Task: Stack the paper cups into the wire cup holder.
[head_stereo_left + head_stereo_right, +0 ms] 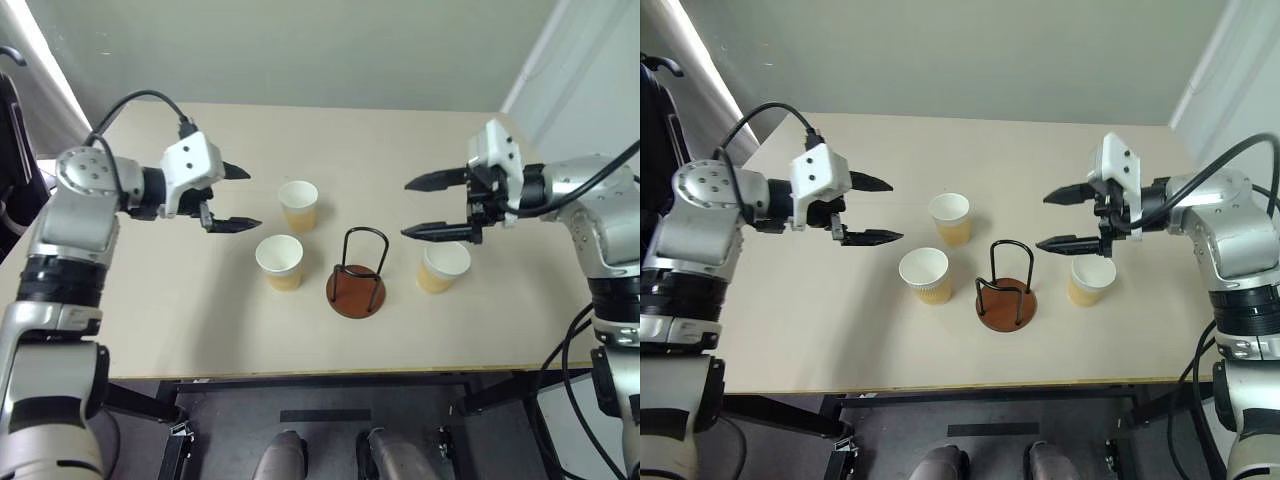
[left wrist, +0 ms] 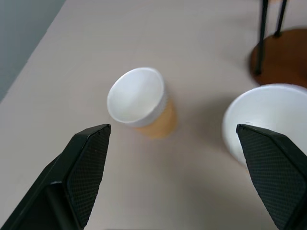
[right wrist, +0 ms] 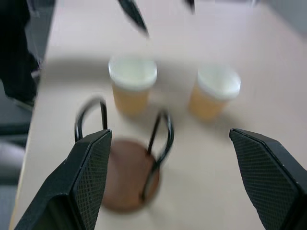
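Pale beige table (image 1: 200,310), three upright paper cups (image 1: 298,205), wire cup holder (image 1: 357,280) between them

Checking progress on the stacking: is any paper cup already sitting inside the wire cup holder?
No. The wire cup holder stands empty, and all three paper cups sit apart on the table.

A pale beige tabletop (image 1: 300,320) was seen, bare of markings, with a thin light edge along its near side. A grey-green wall (image 1: 300,50) stood behind it. Dark floor and black frame bars (image 1: 320,395) were seen below the near edge.
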